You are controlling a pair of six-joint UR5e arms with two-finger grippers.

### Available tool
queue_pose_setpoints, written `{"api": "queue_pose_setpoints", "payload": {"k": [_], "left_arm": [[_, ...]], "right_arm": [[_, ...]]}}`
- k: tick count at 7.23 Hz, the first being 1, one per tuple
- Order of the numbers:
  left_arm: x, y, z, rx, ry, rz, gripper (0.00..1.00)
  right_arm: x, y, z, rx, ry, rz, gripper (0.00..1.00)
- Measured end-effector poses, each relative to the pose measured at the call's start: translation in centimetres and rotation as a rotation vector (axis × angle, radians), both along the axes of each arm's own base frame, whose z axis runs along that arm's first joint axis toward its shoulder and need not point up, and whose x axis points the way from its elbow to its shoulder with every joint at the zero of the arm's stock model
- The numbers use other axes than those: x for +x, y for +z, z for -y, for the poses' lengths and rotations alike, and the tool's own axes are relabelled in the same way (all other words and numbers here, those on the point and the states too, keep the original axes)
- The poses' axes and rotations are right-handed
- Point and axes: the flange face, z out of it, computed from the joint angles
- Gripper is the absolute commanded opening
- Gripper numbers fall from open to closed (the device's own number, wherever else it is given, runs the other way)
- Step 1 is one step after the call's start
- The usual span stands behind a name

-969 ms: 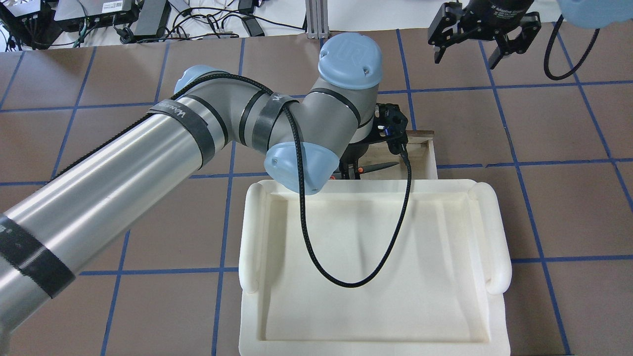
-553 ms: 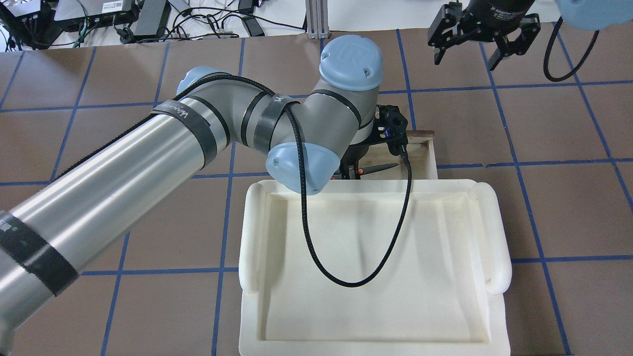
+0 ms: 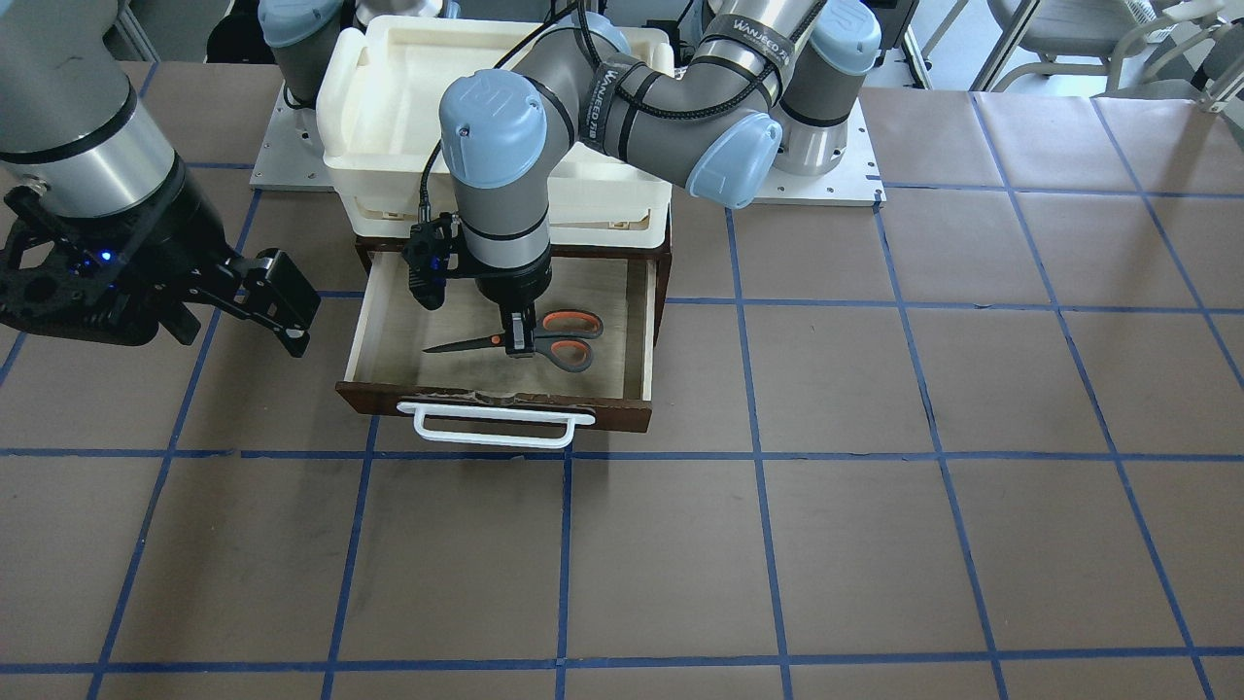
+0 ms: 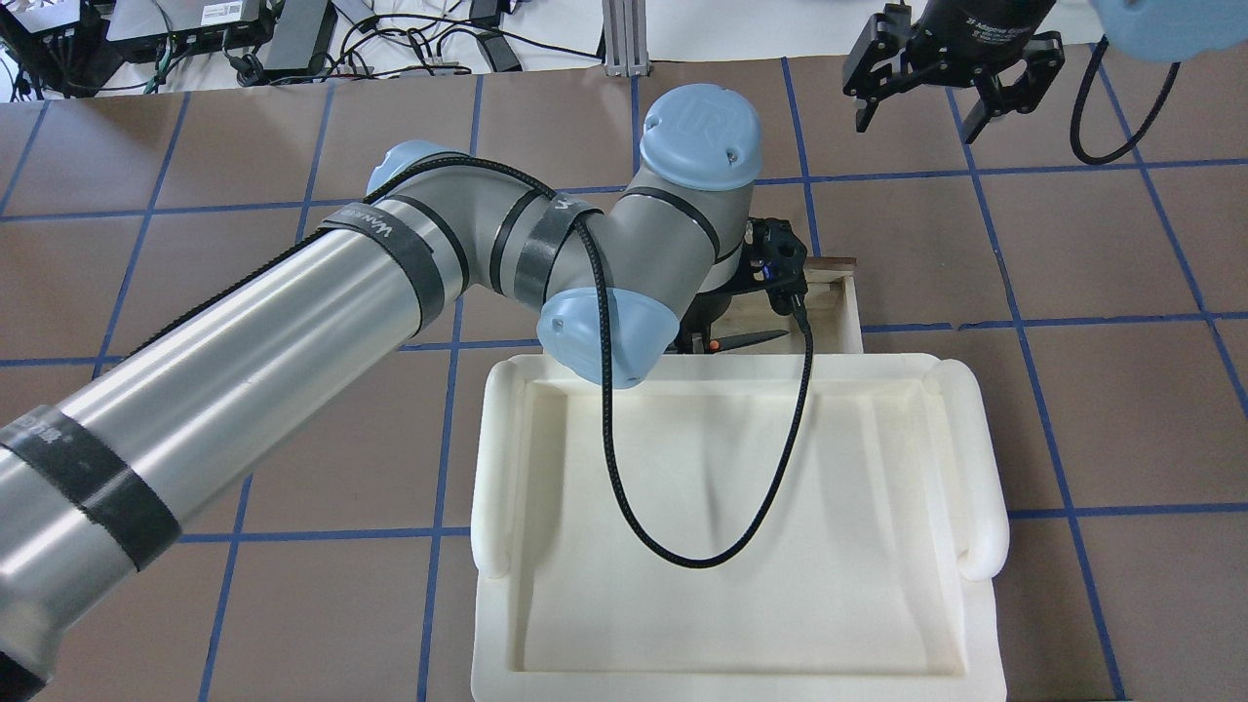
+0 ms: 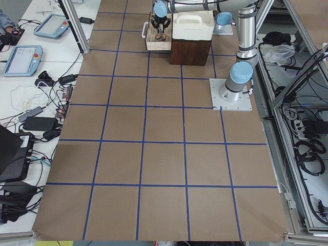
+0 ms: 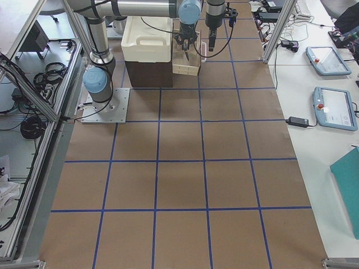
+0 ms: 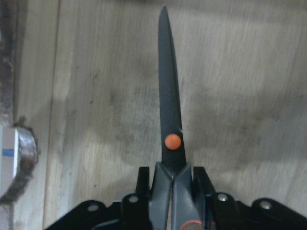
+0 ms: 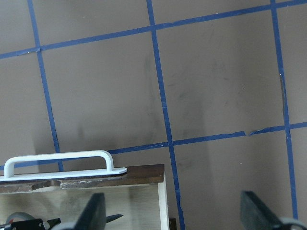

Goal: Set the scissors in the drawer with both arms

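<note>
Scissors (image 7: pixel 169 110), small pair with dark grey handles, orange-lined loops, orange pivot dot and black blades, are inside the wide shallow drawer (image 3: pixel 632 416) (dark brown wood front, long white bar handle, pale plywood floor). Blades are closed and point straight out ahead of the left claw.

Left black two-finger gripper (image 3: pixel 522 345) is clamped on the neck just behind the pivot, pointing down. The loops trail out behind it and the drawer front sits off to its side. Can't tell whether the scissors touch the floor or hang just above it.

Right black two-finger gripper (image 4: pixel 921 107) has its fingers spread wide and holds nothing. It hovers off the drawer's corner, with the handle end just beside it.

Step, as I read it: set-down, release pending.

Next probably needs:
- left claw opens and lifts straight up, clear of the drawer walls and the cream-white plastic tray (image 4: pixel 497 468) behind it
- scissors lie flat, not snagged on a finger
- right claw then likely handles the drawer front
</note>
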Motion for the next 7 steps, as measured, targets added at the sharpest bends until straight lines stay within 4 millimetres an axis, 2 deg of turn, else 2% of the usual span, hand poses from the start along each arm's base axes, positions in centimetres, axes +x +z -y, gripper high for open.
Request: {"api": "queue_pose_setpoints", "payload": {"k": [1,2,3,4,5,7], "left_arm": [[-0.35,-0.29,0.26,-0.018,-0.001,-0.011,0.32],[-0.61,-0.50,0.35,-0.027,-0.004,-0.017,0.57],[-0.80,-0.60,0.32,-0.030,-0.011,-0.020,0.69],[-0.93,-0.69,0.27,-0.030,-0.014,-0.023,0.89],[-1.03,-0.71,0.19,-0.025,-0.015,-0.032,1.00],[-1.21,-0.59,0.04,-0.017,-0.021,-0.050,1.00]], "right_arm": [[0.02,-0.15,-0.10,0.002,0.001,0.002,1.00],[0.08,-0.07,-0.28,0.001,-0.001,0.007,1.00],[0.14,0.07,-0.59,0.002,-0.006,0.012,1.00],[0.15,0.08,-0.87,0.005,-0.007,0.012,1.00],[0.14,0.07,-1.00,0.007,-0.006,0.010,1.00],[0.07,0.00,-1.06,0.010,-0.007,0.003,1.00]]}}
